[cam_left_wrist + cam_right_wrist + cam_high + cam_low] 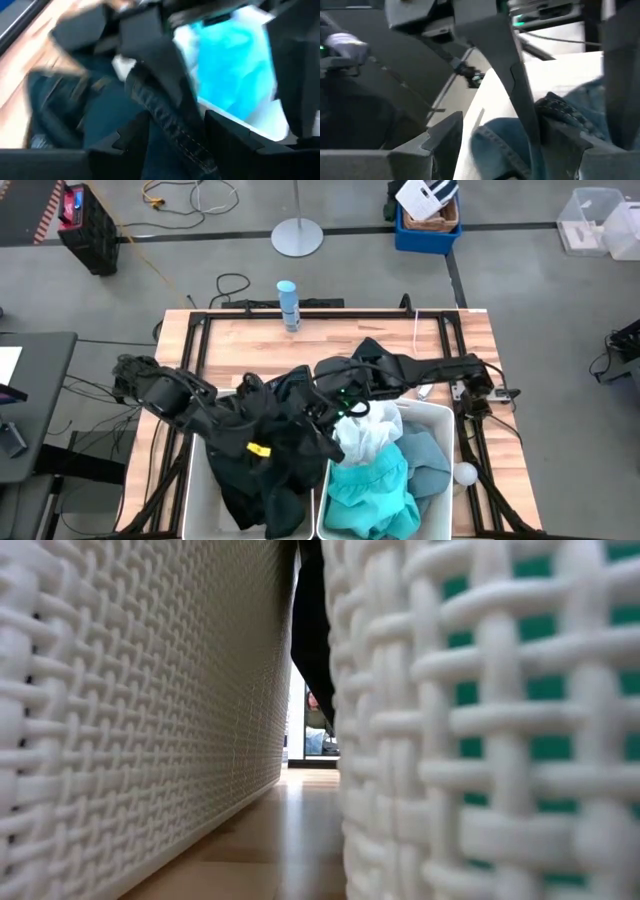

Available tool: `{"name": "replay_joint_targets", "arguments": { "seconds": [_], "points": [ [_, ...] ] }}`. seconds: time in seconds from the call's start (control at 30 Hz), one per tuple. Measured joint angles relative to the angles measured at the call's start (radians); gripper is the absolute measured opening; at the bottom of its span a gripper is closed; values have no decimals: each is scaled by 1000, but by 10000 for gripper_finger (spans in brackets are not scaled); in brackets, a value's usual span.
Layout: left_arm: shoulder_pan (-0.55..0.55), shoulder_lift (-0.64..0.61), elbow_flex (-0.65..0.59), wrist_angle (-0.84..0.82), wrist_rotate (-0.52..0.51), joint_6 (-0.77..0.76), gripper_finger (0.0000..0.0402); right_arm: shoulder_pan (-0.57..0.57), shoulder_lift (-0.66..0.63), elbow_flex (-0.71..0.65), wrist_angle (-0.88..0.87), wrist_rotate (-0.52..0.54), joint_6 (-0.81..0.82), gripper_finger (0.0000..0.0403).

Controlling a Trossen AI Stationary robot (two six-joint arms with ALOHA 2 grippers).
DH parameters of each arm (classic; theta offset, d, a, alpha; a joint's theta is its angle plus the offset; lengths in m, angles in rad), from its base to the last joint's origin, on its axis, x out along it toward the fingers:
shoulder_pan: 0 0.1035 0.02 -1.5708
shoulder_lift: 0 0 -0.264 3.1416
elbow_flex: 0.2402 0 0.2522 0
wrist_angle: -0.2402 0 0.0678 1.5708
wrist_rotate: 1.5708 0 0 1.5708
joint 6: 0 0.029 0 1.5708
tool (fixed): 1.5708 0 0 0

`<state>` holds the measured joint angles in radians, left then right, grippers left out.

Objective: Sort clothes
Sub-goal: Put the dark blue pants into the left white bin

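Two white bins stand at the table's near edge. The left bin [196,480] holds a heap of black and dark clothes [262,470]. The right bin [446,420] holds a turquoise garment [372,492], a white one [366,435] and a grey-blue one [428,465]. My left gripper [318,418] and my right gripper [345,402] meet above the left bin, both on a dark stitched garment [285,392]. In the low view a dark fold of the garment [312,630] hangs between the bin walls. My left gripper [172,135] has a thick stitched seam of the dark garment [167,117] between its two fingers, which lie across the seam. It comes from the table's left, slanting down. The garment trails down into the left bin. My right gripper [500,142] has a dark fold [522,107] and stitched fabric [495,145] of the same garment between its two fingers. It comes from the table's right. One layer or several, I cannot tell.
A slim blue bottle [288,302] stands at the table's far edge. A small white ball [466,473] lies right of the right bin. The bins' woven walls [150,690] fill the low view, with a narrow gap between them.
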<state>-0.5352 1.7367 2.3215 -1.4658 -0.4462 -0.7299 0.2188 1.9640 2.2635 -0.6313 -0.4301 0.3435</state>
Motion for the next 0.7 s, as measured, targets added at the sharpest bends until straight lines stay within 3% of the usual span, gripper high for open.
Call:
{"name": "replay_joint_targets", "arguments": {
  "seconds": [0.17, 0.37, 0.7],
  "points": [
    [6, -1, 0, -83, 16, -99, 185, -2, 2, 0, -9, 21, -5, 258],
    [2, 0, -6, -143, 126, -113, 185, 5, -21, 5, 0, -30, -4, 258],
    [-48, -18, -4, -92, 112, -129, 185, -26, -77, 5, -19, 8, -12, 258]
  ]
}}
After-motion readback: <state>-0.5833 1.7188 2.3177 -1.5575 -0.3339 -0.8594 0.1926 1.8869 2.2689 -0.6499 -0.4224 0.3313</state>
